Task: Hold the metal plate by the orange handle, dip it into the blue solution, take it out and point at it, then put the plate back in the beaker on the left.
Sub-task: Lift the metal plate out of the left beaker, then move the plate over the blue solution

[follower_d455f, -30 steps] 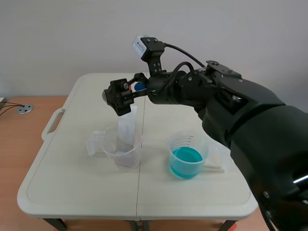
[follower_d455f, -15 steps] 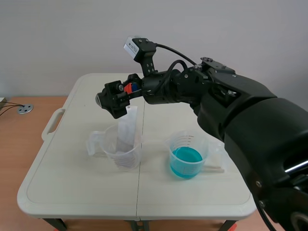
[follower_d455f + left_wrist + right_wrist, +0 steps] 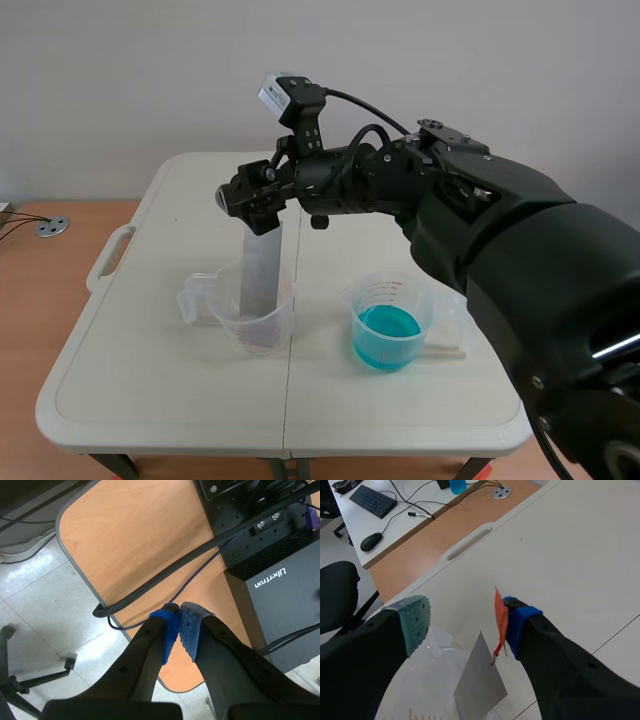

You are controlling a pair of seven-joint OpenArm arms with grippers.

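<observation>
Right gripper closing, fingers partly apart above left beaker. Handle touches its blue pad. Plate stands in beaker. Left gripper clenched, holds nothing.

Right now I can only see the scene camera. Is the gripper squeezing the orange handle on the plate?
Observer: No. The right wrist view shows the right gripper still partly open. The orange handle only rests against its blue-padded finger, with a gap to the grey-green pad.
Operator: Where's the other arm? I can't see it!
Observer: The left wrist view shows the left gripper shut on nothing, above a wooden desk and cables, not over the white table.
Operator: How is the handle fixed on?
Observer: A small red link joins it to the middle of the top edge of the metal plate.
</observation>
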